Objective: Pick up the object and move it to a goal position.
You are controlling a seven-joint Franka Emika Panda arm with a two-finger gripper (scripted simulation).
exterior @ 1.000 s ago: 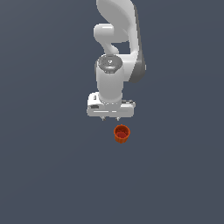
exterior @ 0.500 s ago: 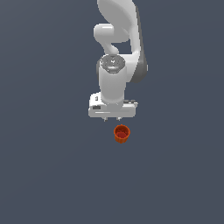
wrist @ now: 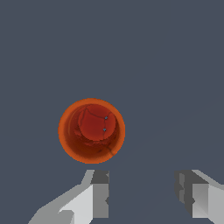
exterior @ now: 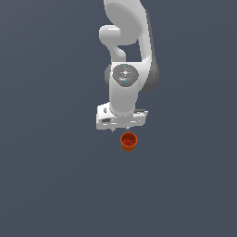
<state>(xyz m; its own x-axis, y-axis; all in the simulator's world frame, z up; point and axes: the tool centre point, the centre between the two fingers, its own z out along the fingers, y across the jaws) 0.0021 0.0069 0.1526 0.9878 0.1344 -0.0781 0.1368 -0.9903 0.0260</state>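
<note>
The object (exterior: 129, 141) is a small orange-red pot with a round rim, standing upright on the dark grey floor. In the wrist view I look straight down into the object (wrist: 92, 130) and see its ribbed inner wall and base. My white gripper (exterior: 119, 130) hangs just above it, offset toward the exterior view's left. In the wrist view the gripper (wrist: 143, 192) is open, with nothing between its two fingers (wrist: 99, 194). The pot lies outside the gap, ahead of one finger and apart from it.
The white arm (exterior: 127, 55) rises behind the gripper toward the top of the exterior view. All around is the plain dark grey floor (exterior: 55, 185).
The gripper has come down a little toward the pot. The pot has not moved.
</note>
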